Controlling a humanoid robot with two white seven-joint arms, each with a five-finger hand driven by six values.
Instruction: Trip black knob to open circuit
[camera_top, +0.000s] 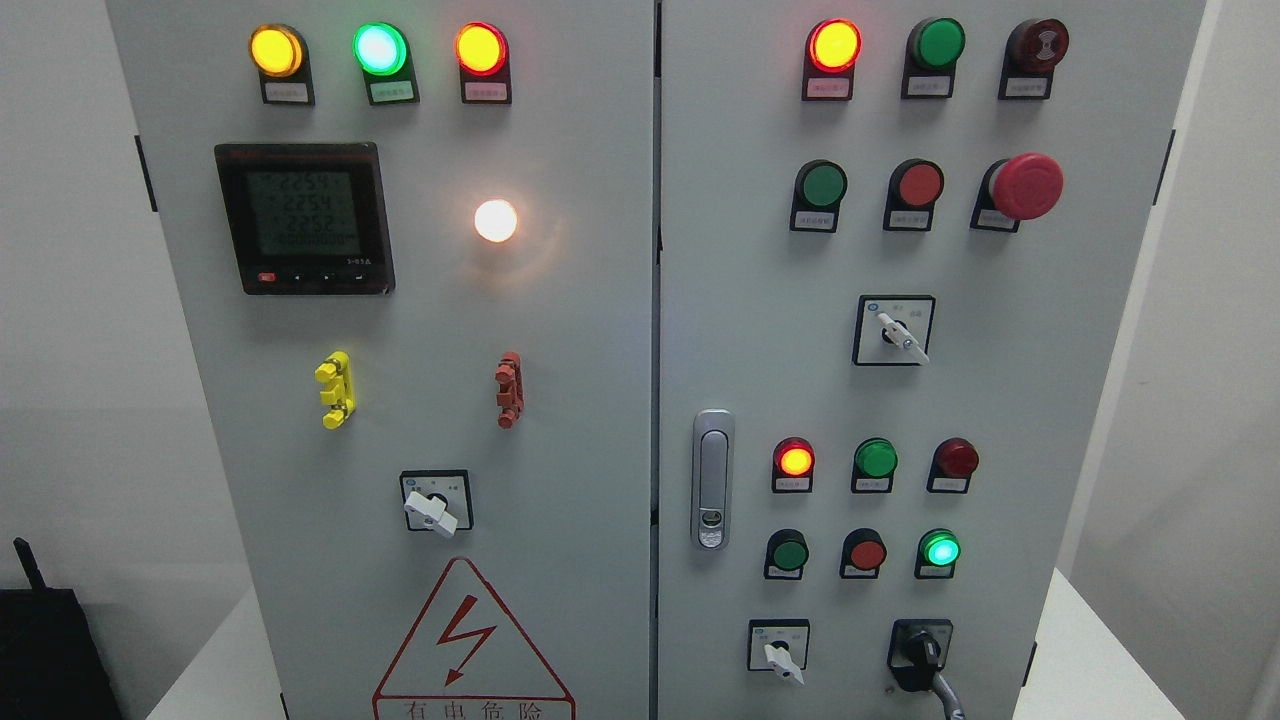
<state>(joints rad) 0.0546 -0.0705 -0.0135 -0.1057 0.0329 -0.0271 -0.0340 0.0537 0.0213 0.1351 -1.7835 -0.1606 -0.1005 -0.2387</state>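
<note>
The black knob (921, 655) sits at the lower right of the grey control cabinet's right door (1000, 400), its handle pointing down and slightly to the left. A grey robot finger shows at the knob in the head view. Above the knob, a lit green lamp (940, 550) glows beside a red button (866, 553) and a dark green button (789, 554). A white selector switch (782, 655) stands to the knob's left.
The left door (560, 400) carries a digital meter (303, 217), lit lamps, yellow (335, 389) and red (509, 389) clips, and a white selector (432, 510). A red mushroom stop button (1024, 186) and door latch (712, 478) are on the right door. A black box (45, 650) sits lower left.
</note>
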